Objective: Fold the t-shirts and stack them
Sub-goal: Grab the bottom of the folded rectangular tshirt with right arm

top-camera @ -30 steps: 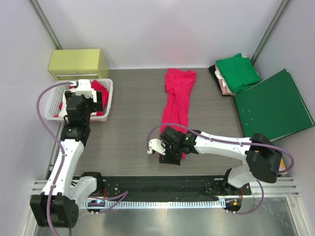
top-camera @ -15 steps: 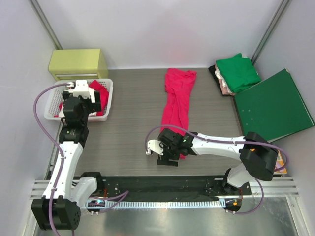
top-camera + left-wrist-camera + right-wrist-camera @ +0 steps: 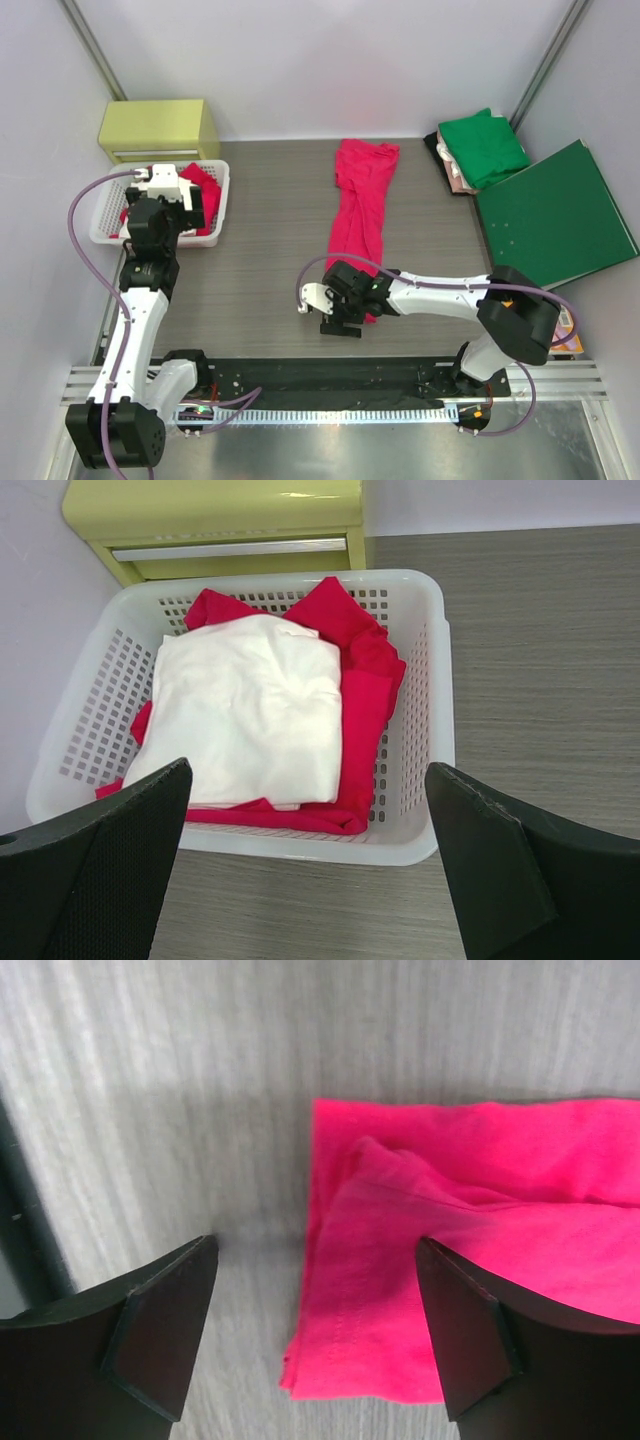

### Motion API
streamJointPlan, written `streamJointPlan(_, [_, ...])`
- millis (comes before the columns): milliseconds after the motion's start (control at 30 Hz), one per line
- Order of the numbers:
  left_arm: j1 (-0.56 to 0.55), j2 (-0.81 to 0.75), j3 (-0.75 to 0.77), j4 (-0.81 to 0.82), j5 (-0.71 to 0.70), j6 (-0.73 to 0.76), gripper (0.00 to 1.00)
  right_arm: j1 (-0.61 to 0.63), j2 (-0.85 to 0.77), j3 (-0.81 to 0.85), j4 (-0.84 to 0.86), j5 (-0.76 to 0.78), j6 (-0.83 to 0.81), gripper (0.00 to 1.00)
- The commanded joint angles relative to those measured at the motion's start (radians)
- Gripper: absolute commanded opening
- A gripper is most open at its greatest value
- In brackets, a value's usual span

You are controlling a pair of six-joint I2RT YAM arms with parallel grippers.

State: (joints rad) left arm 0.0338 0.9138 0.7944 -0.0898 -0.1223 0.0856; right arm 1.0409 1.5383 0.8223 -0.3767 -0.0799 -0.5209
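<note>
Room's bright and evenly lit, diffuse light from overhead. Shadows are soft and short, tucked under the arms. Overhead view is sharp corner to corner and straight lines hold. Only glare there is on the metal strip (image 3: 330, 448) at the near edge.

Left wrist view: hot specular streak on top of the yellow-green cabinet (image 3: 290, 495). White cloth (image 3: 250, 710) is near clipping, folds barely read. Left gripper (image 3: 307, 770) fingers (image 3: 90, 870) sit close to the lens, black and underexposed.

Right wrist view: pinkish-red shirt (image 3: 450, 1210) is oversaturated, weave soft. Table (image 3: 180, 1080) grain is smeared into streaks. Faint shadow on it between the right gripper (image 3: 315, 1243) fingers (image 3: 160, 1330), which are dark with soft edges.
</note>
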Motion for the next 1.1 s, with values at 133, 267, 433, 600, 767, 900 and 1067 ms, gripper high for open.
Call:
streamJointPlan(133, [0.009, -0.006, -0.004, 0.022, 0.021, -0.014, 1.0, -0.094, 0.051, -0.014, 0.082, 0.028, -0.051, 0.82])
streamJointPlan(267, [0.009, -0.01, -0.001, 0.019, 0.018, -0.009, 1.0, -0.117, 0.075, -0.02, 0.108, 0.022, -0.051, 0.78])
streamJointPlan(433, [0.009, -0.015, 0.002, 0.018, 0.015, -0.004, 1.0, -0.125, 0.097, -0.015, 0.121, 0.008, -0.047, 0.72])
streamJointPlan(600, [0.011, -0.012, 0.005, 0.018, 0.009, 0.0, 1.0, -0.124, 0.094, -0.018, 0.105, -0.012, -0.044, 0.63])
streamJointPlan(767, [0.011, -0.004, 0.003, 0.022, 0.01, -0.001, 1.0, -0.124, 0.085, -0.018, 0.061, -0.029, -0.042, 0.47])
streamJointPlan(900, [0.011, -0.001, 0.002, 0.03, 0.01, 0.0, 1.0, -0.124, 0.072, -0.022, 0.045, -0.031, -0.042, 0.24])
streamJointPlan(1067, [0.011, -0.001, -0.003, 0.032, 0.013, -0.001, 1.0, -0.117, 0.052, -0.002, -0.019, -0.047, -0.034, 0.01])
